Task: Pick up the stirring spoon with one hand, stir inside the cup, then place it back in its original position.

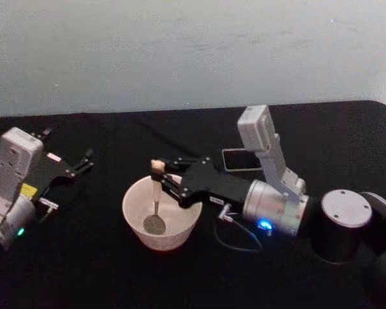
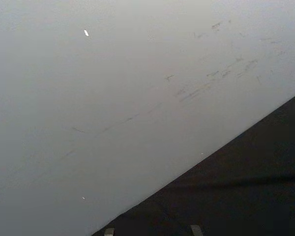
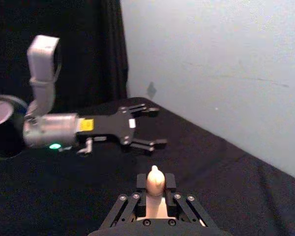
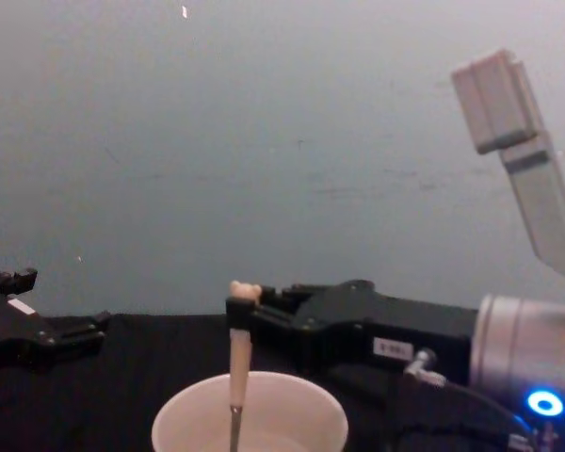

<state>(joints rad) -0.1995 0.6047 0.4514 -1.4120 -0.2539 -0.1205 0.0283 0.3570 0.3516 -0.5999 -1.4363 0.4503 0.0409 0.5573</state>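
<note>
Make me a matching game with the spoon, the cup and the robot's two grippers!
Things:
1. spoon
2. cup
3. left gripper
4. right gripper

Clues:
A. open, off to the side, holding nothing
B. white and round, with a wide open top
C. shut on a cream handle
D. standing upright with its scoop end down inside the cup

Pairs: 1-D, 2-B, 3-A, 4-C

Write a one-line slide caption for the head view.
Right gripper holds the stirring spoon upright inside the cream-white cup; left gripper idle, open, at left.
</note>
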